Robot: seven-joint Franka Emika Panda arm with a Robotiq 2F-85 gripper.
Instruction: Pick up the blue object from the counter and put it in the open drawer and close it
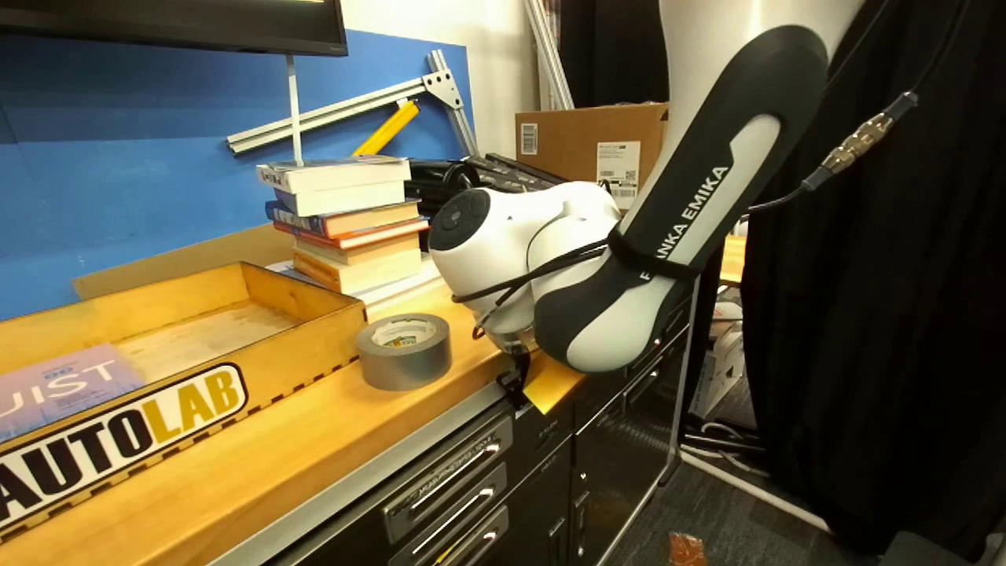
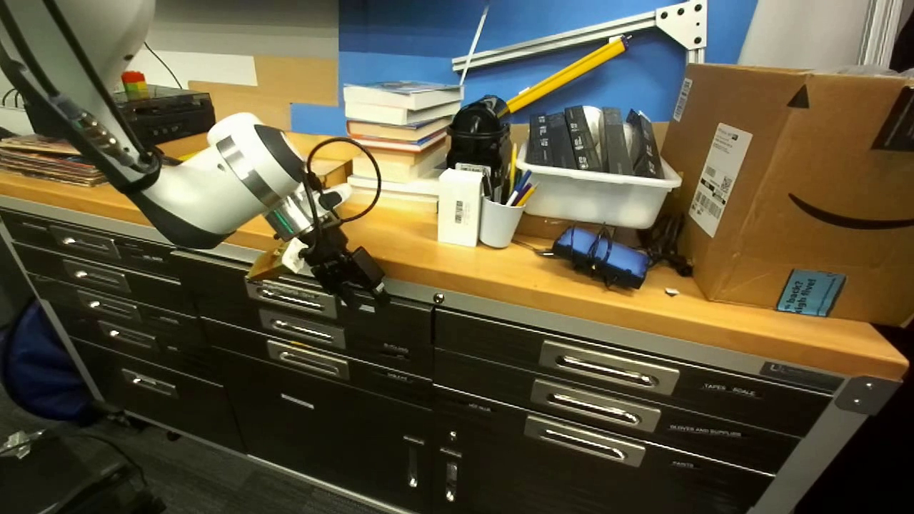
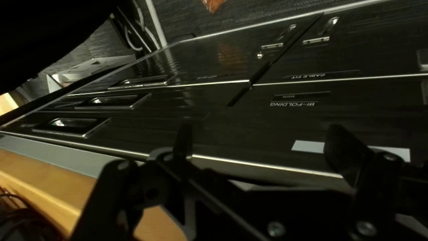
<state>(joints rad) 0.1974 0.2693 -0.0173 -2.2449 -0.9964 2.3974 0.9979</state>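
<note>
My gripper (image 2: 365,294) is open and empty in front of the cabinet, below the counter's (image 2: 400,232) metal front edge. Its two fingertips (image 3: 262,137) stand wide apart in the wrist view, with the dark drawer front (image 3: 254,124) behind them. That top middle drawer, with its silver handle (image 2: 296,298), looks shut or nearly shut. Its front seems to stand slightly forward of its neighbour, and its inside does not show. In an exterior view the arm mostly hides the gripper. The small cyan-blue block is hidden or out of view.
A tape roll (image 1: 405,362), a shallow wooden tray (image 1: 306,318) and a stack of books (image 1: 354,228) stand on the counter. Further along are a white cup (image 2: 500,225), a blue cable-wrapped item (image 2: 600,257), a white bin (image 2: 600,196) and a cardboard box (image 2: 807,214).
</note>
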